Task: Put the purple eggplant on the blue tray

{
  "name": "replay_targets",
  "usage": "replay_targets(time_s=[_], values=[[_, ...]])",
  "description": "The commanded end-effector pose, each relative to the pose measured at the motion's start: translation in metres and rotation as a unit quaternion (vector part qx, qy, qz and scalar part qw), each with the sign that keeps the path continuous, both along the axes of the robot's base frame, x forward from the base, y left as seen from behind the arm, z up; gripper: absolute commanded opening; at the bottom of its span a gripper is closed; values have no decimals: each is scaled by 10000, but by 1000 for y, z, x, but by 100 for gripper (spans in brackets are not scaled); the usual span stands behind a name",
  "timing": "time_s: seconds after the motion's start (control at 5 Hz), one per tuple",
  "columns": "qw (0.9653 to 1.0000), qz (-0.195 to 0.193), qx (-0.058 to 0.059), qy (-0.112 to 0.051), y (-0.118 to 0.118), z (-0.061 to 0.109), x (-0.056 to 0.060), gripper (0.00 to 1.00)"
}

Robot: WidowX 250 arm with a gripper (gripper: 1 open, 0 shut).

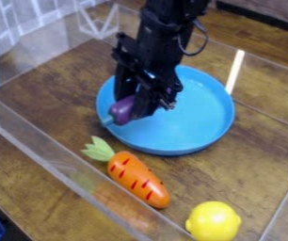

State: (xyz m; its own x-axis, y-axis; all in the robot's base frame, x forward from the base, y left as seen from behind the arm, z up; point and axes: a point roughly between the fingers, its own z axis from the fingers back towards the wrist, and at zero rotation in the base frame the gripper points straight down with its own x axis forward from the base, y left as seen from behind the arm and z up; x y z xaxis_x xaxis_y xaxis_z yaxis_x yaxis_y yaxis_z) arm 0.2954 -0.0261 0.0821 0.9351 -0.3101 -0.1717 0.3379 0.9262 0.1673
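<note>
The purple eggplant (124, 109) hangs in my gripper (140, 99), whose fingers are shut on it. It is tilted, its lower end low over the left part of the blue tray (203, 118); whether it touches the tray I cannot tell. The black arm comes down from the top of the view and hides the eggplant's upper end and part of the tray's far rim.
An orange carrot (134, 177) with green leaves lies on the wooden table in front of the tray. A yellow lemon (214, 222) sits at the bottom right. Clear plastic walls (34, 141) run along the left and front.
</note>
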Motion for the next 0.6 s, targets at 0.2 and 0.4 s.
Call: replay_targets(time_s=[0.2, 0.4], values=[[9997, 5, 21, -224, 7, 7, 5, 0], [9997, 16, 38, -241, 11, 7, 6, 0]])
